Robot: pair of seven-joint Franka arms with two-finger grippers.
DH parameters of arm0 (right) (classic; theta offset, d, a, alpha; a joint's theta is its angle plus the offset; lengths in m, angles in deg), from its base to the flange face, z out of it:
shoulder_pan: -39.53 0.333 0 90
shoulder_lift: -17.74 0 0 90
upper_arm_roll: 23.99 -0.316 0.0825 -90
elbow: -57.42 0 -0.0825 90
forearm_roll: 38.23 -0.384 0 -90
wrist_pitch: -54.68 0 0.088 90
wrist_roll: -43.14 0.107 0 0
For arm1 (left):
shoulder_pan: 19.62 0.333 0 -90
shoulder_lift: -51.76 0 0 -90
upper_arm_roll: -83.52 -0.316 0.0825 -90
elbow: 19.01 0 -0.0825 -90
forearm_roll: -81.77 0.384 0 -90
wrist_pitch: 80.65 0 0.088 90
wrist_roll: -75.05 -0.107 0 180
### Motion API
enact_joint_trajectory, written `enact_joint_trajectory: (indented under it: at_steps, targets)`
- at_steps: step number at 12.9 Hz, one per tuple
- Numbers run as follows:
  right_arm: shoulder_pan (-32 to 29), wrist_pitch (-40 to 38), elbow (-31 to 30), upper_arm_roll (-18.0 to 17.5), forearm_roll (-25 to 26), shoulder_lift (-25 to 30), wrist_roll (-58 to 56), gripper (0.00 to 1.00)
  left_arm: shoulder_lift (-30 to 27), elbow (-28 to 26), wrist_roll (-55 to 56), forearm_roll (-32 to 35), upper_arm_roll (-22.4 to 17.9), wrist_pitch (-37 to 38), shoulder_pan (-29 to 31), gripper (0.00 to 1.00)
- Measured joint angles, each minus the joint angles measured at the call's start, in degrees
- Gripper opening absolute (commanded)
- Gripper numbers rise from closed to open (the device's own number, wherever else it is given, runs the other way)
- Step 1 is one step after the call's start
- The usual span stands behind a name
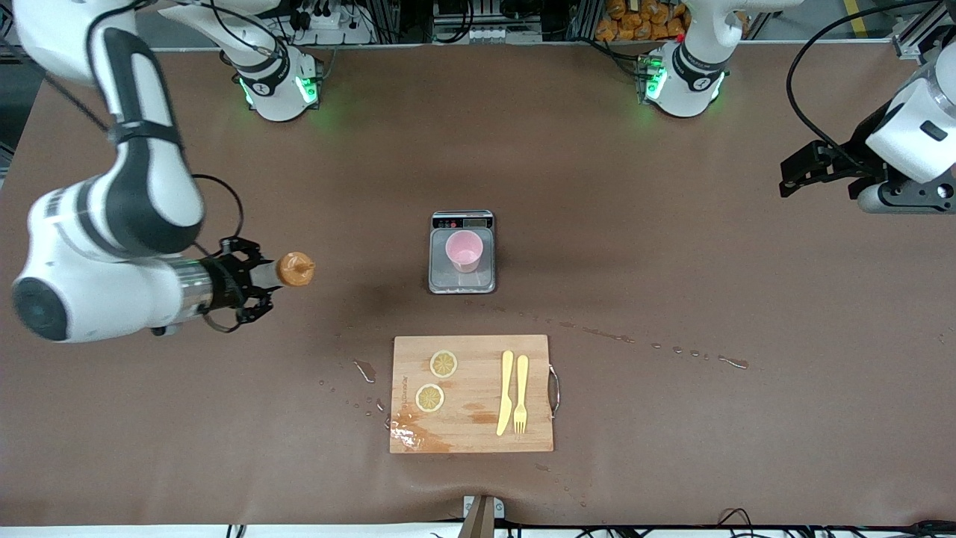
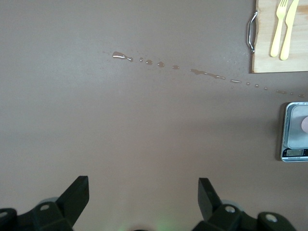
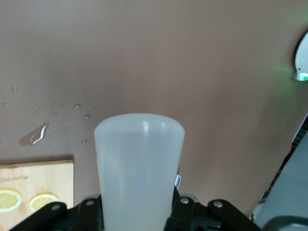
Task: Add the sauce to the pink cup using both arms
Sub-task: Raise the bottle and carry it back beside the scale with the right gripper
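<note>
The right gripper (image 1: 258,288) holds the sauce (image 1: 296,270) up in the air over the tabletop (image 1: 672,246) toward the right arm's end, its jaws clamped on the bottle's whitish body (image 3: 139,168) with the orange cap pointing toward the middle. The bottle is well apart from the pink cup (image 1: 464,251), which stands upright on the grey scale (image 1: 462,280) at the middle of the tabletop, farther from the front camera than the wooden cutting board (image 1: 472,433). No sauce shows in the cup, but the tipping looks done while setting the bottle upright and putting it down are left.

The left gripper (image 2: 142,202) waits in the air over the left arm's end of the tabletop, jaws spread wide and empty. Its part in the job, perhaps steadying the cup or helping with the bottle, is not yet begun.

A trail of droplets (image 1: 657,345) crosses the tabletop between the scale and the board; lemon slices (image 1: 444,364), a yellow knife (image 1: 506,392) and fork (image 1: 520,394) lie on the board.
</note>
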Motion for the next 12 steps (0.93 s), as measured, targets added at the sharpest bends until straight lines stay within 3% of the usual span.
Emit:
enact_joint_trajectory:
  at_steps: [5,12]
  targets:
    - [-11.93,-0.07,-5.07,0.12,-9.67,-1.42,-21.43,0.0,0.0,0.02,-4.55,0.4,0.02,0.0,-0.03,1.0]
    - [-23.21,-0.01,-9.28,0.13,-16.16,-9.99,-45.93,0.0,0.0,0.04,-4.55,0.4,0.03,0.0,-0.02,1.0]
